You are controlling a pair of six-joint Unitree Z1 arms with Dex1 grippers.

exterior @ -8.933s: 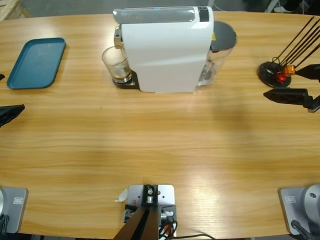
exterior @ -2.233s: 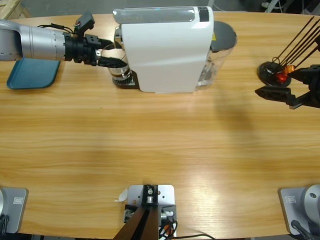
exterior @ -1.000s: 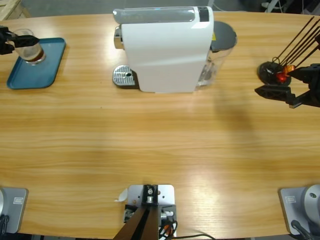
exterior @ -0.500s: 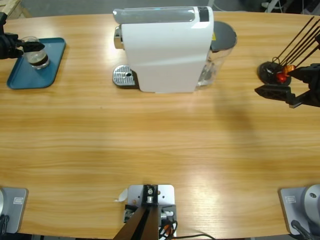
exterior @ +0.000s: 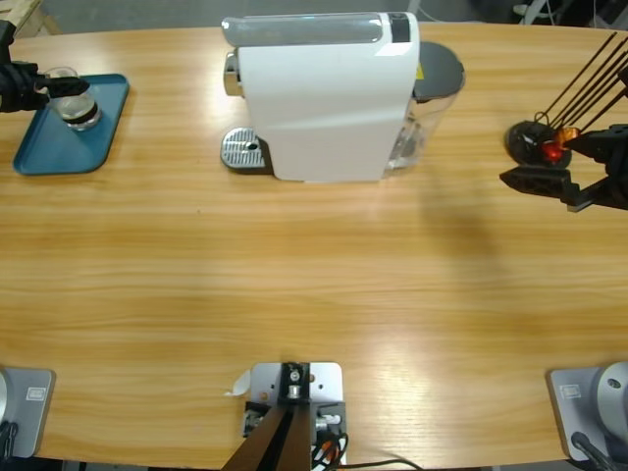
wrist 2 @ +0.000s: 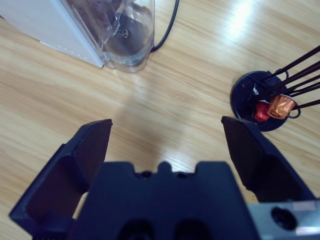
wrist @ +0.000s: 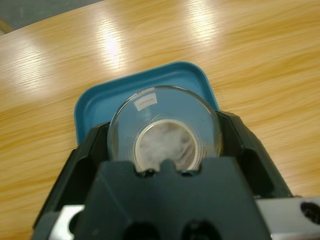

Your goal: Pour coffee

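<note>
A small clear glass stands over the blue tray at the table's far left. A shallow layer of dark coffee lies in its bottom. My left gripper comes in from the left edge and is shut on the glass. In the left wrist view the glass sits between both black jaws of the left gripper, with foamy brown coffee inside and the tray beneath. Whether the glass rests on the tray I cannot tell. My right gripper hangs open at the right edge, holding nothing.
A white coffee machine with a round metal drip plate and a clear water tank stands at the back middle. A black capsule stand with red and orange capsules is beside the right gripper.
The left arm took the glass from the machine's drip plate and carried it left to the blue tray. In the last half second it barely shifted. The right gripper stayed put.
</note>
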